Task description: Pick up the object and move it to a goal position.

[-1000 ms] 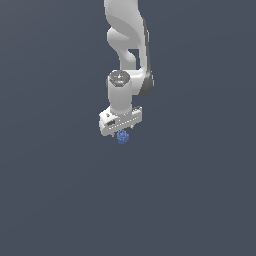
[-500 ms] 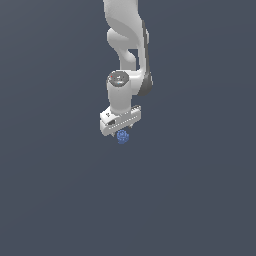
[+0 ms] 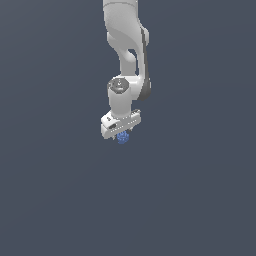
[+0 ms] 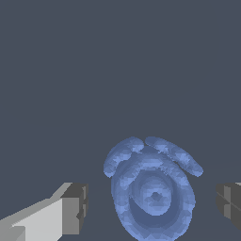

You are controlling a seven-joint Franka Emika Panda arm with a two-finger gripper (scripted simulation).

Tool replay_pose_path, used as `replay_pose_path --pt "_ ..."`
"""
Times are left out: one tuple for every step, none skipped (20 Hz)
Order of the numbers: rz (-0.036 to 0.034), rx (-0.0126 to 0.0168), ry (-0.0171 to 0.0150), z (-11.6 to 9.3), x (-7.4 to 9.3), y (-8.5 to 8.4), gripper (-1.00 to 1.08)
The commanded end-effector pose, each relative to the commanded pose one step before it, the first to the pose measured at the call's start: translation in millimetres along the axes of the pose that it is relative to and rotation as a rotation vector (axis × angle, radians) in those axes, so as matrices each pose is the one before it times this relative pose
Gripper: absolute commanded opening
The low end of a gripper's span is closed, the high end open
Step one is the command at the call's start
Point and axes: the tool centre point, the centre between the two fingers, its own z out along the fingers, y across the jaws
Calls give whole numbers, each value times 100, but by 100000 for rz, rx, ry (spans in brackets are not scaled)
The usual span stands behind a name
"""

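The object (image 3: pixel 123 137) is a tiny blue bumpy lump lying on the dark grey floor, directly under the white hand. In the wrist view the object (image 4: pixel 151 190) appears as a blue ringed lump with two curved lobes, one at its upper left and one at its upper right. My gripper (image 3: pixel 121 134) points straight down over it. In the wrist view my gripper (image 4: pixel 150 207) is open, with one fingertip (image 4: pixel 74 209) on one side of the object and the other fingertip (image 4: pixel 229 203) on the opposite side. A gap shows between the object and each fingertip. The hand hides part of the object in the exterior view.
The white arm (image 3: pixel 127 45) comes down from the top of the exterior view. A plain dark grey floor (image 3: pixel 60 200) lies all around. No goal marker shows.
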Motion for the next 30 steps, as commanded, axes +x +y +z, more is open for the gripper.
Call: replay_pose_path --pt "-126 22 -16 1146 -39 -38 100" --pt "0 0 0 352 -10 15 100" --pt "-67 -15 1 290 15 -14 100" --pt "0 0 0 238 -1 15 100" --pt "0 0 0 183 1 13 100" --pt "0 0 0 130 2 10 100" --pt "0 0 0 77 2 7 100" --pt "0 0 0 26 1 2 100" --pt "0 0 0 0 0 0 -100" --pt "0 0 0 0 0 0 -100" --pt "0 0 0 0 0 0 -100" --pt "0 0 0 0 0 0 -100" --pt "0 0 0 0 0 0 -100" --pt "0 0 0 0 0 0 -100" --pt "0 0 0 0 0 0 -100" --pt "0 0 0 0 0 0 -100" --pt "0 0 0 0 0 0 -100" --pt "0 0 0 0 0 0 -100" --pt "52 -137 85 -82 16 57 -100" --pt "0 0 0 -9 26 -27 -100" --pt "0 0 0 -26 77 -82 -100" --pt "0 0 0 -43 129 -136 -100" --pt "0 0 0 -60 180 -190 -100" --pt "0 0 0 -78 232 -245 -100" --pt "0 0 0 -95 285 -300 -100" --pt "0 0 0 -113 337 -356 -100" --pt "0 0 0 -131 391 -411 -100" --pt "0 0 0 -149 446 -468 -100" --pt "0 0 0 -167 502 -525 -100" --pt "0 0 0 -186 559 -582 -100"
